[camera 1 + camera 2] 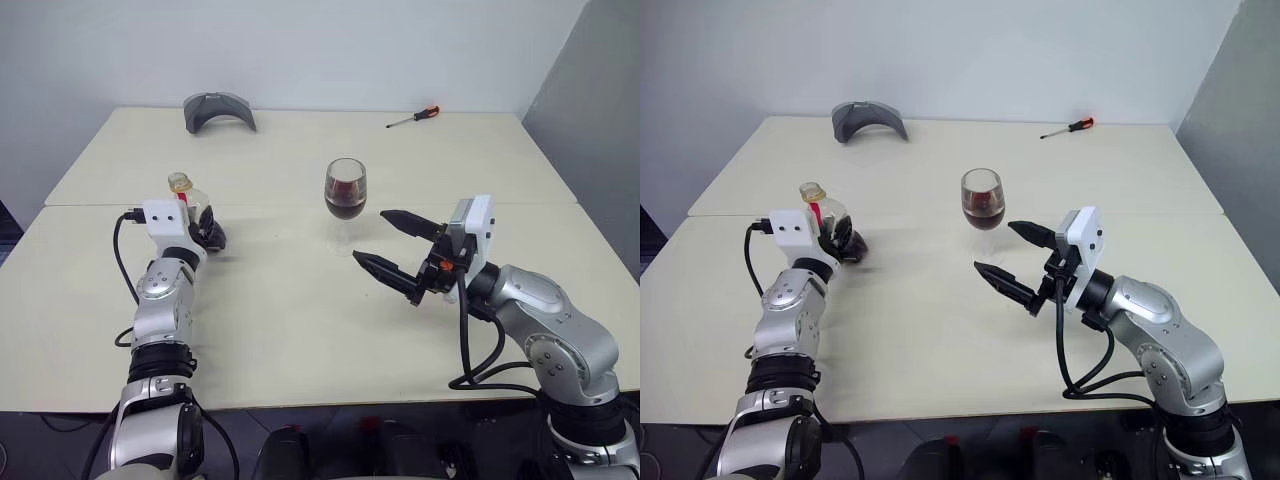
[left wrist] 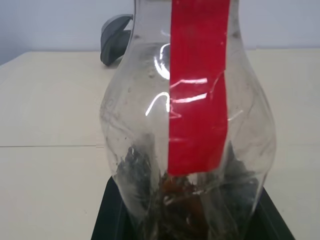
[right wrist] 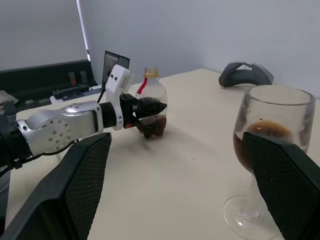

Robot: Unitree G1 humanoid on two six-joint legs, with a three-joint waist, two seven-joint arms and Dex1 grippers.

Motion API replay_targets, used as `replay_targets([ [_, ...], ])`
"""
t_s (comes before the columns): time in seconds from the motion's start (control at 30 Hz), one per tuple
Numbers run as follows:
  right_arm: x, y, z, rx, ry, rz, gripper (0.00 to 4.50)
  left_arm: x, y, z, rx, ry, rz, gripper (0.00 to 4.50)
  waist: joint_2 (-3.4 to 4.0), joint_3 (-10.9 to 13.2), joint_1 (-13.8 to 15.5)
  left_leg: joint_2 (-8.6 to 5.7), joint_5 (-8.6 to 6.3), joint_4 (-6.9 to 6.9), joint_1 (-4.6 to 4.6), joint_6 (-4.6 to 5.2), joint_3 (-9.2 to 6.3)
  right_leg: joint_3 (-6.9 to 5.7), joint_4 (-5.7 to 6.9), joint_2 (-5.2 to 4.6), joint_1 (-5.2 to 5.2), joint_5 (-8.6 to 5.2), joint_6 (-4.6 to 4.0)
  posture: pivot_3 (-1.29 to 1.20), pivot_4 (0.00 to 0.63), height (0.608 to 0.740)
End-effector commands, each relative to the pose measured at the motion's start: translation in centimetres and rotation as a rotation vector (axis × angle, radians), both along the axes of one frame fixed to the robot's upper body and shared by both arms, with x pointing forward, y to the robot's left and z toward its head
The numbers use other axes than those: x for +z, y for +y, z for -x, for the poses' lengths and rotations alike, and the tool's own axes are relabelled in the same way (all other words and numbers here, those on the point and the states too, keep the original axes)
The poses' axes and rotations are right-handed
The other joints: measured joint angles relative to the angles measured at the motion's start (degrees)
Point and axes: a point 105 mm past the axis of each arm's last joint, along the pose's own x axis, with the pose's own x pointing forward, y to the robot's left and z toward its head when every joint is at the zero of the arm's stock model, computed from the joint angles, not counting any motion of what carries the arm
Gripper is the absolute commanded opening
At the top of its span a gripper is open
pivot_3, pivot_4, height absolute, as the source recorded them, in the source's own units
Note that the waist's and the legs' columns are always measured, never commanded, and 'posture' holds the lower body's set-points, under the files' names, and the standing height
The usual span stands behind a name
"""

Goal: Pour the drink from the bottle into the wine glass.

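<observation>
1. We're seeing the left gripper (image 1: 845, 240) clamping the bottle (image 1: 825, 218) low on its belly, black fingers closed around it, bottle standing upright at the left side of the table (image 1: 300, 330).
2. Bottle is clear, thin, crinkled plastic: squat round body, narrow neck, open mouth. A glossy red strip (image 2: 197, 90) is running down its side. Just dark dregs are sitting in its bottom.
3. Glass (image 1: 345, 200) is standing upright near the table's middle, well apart from the bottle. Clear rounded bowl, thin stem, round foot.
4. Drink (image 1: 345, 205) is sitting in the lower part of the bowl: dark brown, reddish near the rim of the liquid.
5. Right gripper (image 1: 393, 247) is hanging just right of the glass, jaws spread wide and holding nothing. Its fingers are black, tapered, with a meshed texture on the pads (image 3: 70, 195). We're seeing the glass partly hidden behind one of them from the wrist view, not touched.
6. Tabletop is matte cream, smooth, with a seam running across behind the glass.
7. Open surface lies between bottle and glass and along the near edge.
8. Far edge: a grey curved object (image 1: 219, 110) at the left, an orange-handled screwdriver (image 1: 414, 117) at the right, both well apart from the arms.
</observation>
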Motion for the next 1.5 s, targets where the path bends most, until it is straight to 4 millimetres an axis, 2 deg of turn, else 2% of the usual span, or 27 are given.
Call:
replay_targets([
  [0.03, 1.1, -0.1, -0.1, -0.012, -0.058, -0.012, 4.5, 2.3, -0.5, -0.5, -0.019, -0.081, -0.024, 1.04, 0.0, 0.0, 0.0, 0.0, 0.0, 0.0, 0.0, 0.0, 0.0, 0.0, 0.0, 0.0, 0.0, 0.0, 0.0, 0.0, 0.15, 0.74],
  [0.4, 0.6, -0.6, -1.0, -0.038, -0.062, 0.0, 4.5, 2.3, 0.2, -0.4, -0.008, -0.078, -0.013, 4.43, 0.0, 0.0, -0.1, 0.01, 0.0, 0.0, 0.01, 0.0, 0.0, 0.01, -0.01, 0.01, 0.01, 0.0, 0.0, 0.0, 0.15, 0.74],
  [0.53, 0.5, -0.6, -1.0, -0.035, -0.062, 0.005, 4.5, 2.3, 0.5, 0.2, 0.004, -0.073, -0.014, 4.47, 0.0, 0.0, -0.1, 0.02, 0.0, 0.0, 0.02, 0.0, 0.0, 0.03, -0.01, 0.0, 0.01, 0.0, 0.0, 0.0, 0.15, 0.74],
  [0.7, 0.3, -0.7, -1.0, -0.034, -0.056, 0.009, 4.5, 1.3, -0.5, 1.8, -0.035, -0.033, -0.017, 4.47, 0.0, 0.0, -0.2, 0.04, 0.0, -0.01, 0.03, 0.0, 0.0, 0.06, 0.0, 0.0, 0.01, 0.0, 0.0, 0.0, 0.15, 0.74],
  [1.03, -0.9, -1.5, -0.5, -0.063, -0.019, 0.022, 4.5, 1.7, -1.1, 5.9, -0.033, 0.009, -0.018, 4.47, 0.0, 0.0, 0.0, 0.04, -0.01, -0.03, 0.07, 0.01, -0.05, 0.06, -0.04, -0.01, 0.11, 0.0, 0.0, 0.0, 0.15, 0.74],
  [1.2, -2.0, -2.4, 0.2, -0.107, 0.012, 0.037, 4.5, 0.7, -2.1, 8.7, -0.062, 0.081, 0.001, 4.47, 0.01, 0.0, -0.1, 0.07, -0.01, -0.08, 0.18, 0.02, -0.09, 0.07, -0.07, -0.01, 0.23, -0.02, 0.01, 0.0, 0.15, 0.74],
  [1.4, -5.3, -6.8, -2.3, -0.547, 0.015, 0.169, 4.5, -1.3, -4.8, 11.8, -0.104, 0.154, 0.082, 4.47, 0.0, 0.0, 0.1, -0.02, -0.03, -0.11, 0.32, 0.02, -0.12, 0.13, -0.07, -0.04, 0.41, -0.12, 0.15, 0.0, 0.15, 0.74],
  [1.5, -7.4, -8.5, -2.5, -0.728, 0.039, 0.215, 4.5, -1.5, -6.7, 12.5, -0.127, 0.15, 0.116, 4.47, -0.01, 0.0, 0.1, -0.03, -0.02, -0.12, 0.31, 0.02, -0.16, 0.14, -0.07, -0.03, 0.44, -0.14, 0.14, 0.0, 0.15, 0.74],
])
